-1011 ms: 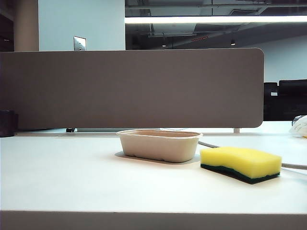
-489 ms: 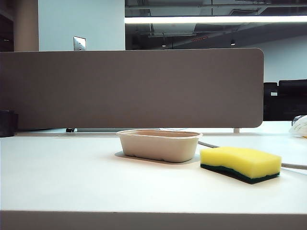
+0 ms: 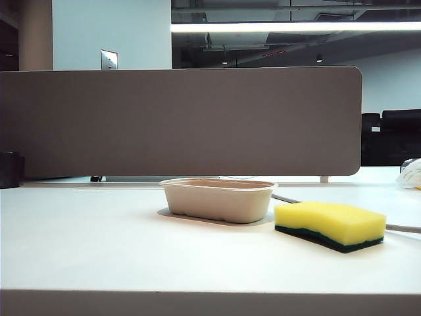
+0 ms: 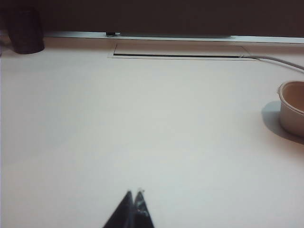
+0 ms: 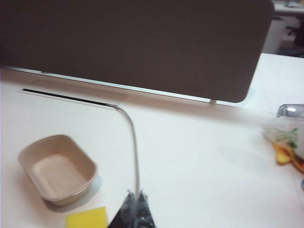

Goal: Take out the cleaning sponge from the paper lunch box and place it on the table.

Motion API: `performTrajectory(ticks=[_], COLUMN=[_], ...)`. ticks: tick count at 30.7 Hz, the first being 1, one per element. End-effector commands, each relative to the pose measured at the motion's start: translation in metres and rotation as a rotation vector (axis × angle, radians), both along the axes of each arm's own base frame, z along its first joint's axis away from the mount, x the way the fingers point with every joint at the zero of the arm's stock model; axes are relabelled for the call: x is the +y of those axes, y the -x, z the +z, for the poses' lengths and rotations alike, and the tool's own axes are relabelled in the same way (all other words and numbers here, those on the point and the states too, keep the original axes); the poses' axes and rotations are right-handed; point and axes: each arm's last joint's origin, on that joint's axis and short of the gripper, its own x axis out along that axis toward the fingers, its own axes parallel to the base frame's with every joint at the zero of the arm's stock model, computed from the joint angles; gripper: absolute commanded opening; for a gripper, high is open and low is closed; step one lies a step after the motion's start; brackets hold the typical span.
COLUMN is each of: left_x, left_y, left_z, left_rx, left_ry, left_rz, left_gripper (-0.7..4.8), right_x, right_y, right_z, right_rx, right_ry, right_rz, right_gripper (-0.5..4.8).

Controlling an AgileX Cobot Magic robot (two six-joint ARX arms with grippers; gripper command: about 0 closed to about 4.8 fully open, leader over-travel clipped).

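White table [image 3: 99, 243] fills the lower part of your exterior view, its near edge running straight across the bottom, and a tall grey-brown divider panel [image 3: 184, 122] closes off its far side. You have a wide bare stretch on the left of that view, all the way to a dark cup [image 3: 9, 170] at the far left edge. To the right, a grey cable [image 5: 133, 152] runs from a slot near the divider across the tabletop, and some wrapped items [image 5: 285, 140] sit at the far right edge.

Your paper lunch box [image 3: 218, 199] stands upright near the middle, its long axis across the exterior view; the right wrist view shows it empty. The cleaning sponge [image 3: 330, 226] lies flat on the table just to the right of the box and slightly nearer the camera, a small gap between them. Yellow faces up, the green layer is underneath, and its long axis runs across the view, angled a little toward the camera at its right end.

Your left gripper [image 4: 133, 194] hovers over the bare left area with its fingertips pressed together, grasping nothing. Your right gripper [image 5: 136, 195] is above the table near the sponge and box, also clenched and empty.
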Motion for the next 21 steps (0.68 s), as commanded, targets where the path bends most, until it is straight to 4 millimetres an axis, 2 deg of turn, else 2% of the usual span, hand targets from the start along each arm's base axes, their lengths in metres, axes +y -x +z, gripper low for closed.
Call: performTrajectory(ticks=[1, 8, 12, 21], left_x=[0.0, 0.0, 0.0, 0.0], left_y=[0.0, 0.0, 0.0, 0.0], left_z=[0.001, 0.001, 0.001, 0.001], left_rx=[-0.01, -0.01, -0.01, -0.01], left_ry=[-0.001, -0.001, -0.001, 0.0], left_rz=[-0.003, -0.002, -0.002, -0.003], left_gripper=[-0.05, -0.05, -0.05, -0.05], right_x=[-0.002, -0.016, -0.027, -0.03], right_y=[-0.003, -0.022, -0.032, -0.036], right_z=[-0.016, -0.069, -0.098, -0.144], right_rx=[-0.004, 0.01, 0.044, 0.012], right_ry=[0.009, -0.007, -0.02, -0.026], right_rz=[-0.044, -0.194, -0.221, -0.229], right_gripper=[-0.05, -0.05, -0.05, -0.05])
